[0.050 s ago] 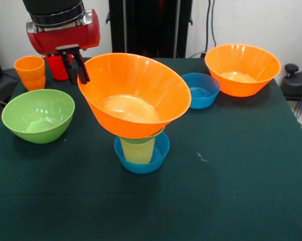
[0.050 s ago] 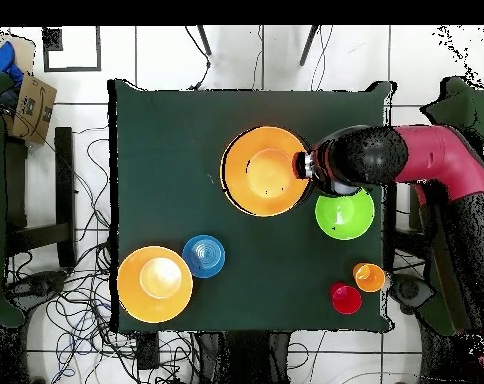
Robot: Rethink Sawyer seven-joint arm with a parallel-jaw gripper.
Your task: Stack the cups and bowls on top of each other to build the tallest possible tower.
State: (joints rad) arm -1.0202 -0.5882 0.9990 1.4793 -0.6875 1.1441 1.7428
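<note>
Pincer (image 1: pixel 80 68) grips the tilted rim of the tower's orange bowl (image 1: pixel 136 93)

From the left: large green bowl (image 1: pixel 38 115), empty; orange cup (image 1: pixel 30 72); red cup (image 1: pixel 57 67); centre tower (image 1: pixel 140 145) — blue bowl (image 1: pixel 158 153) holding yellow cup (image 1: pixel 137 149); further right, small blue bowl (image 1: pixel 201 90), second orange bowl (image 1: pixel 243 69).

The black two-fingered gripper (image 1: pixel 80 68) pinches the rim of a large glossy orange plastic bowl (image 1: pixel 136 93). That bowl sits tilted atop a pale yellow translucent cup (image 1: pixel 137 149), inside a small blue bowl (image 1: pixel 142 156).
</note>
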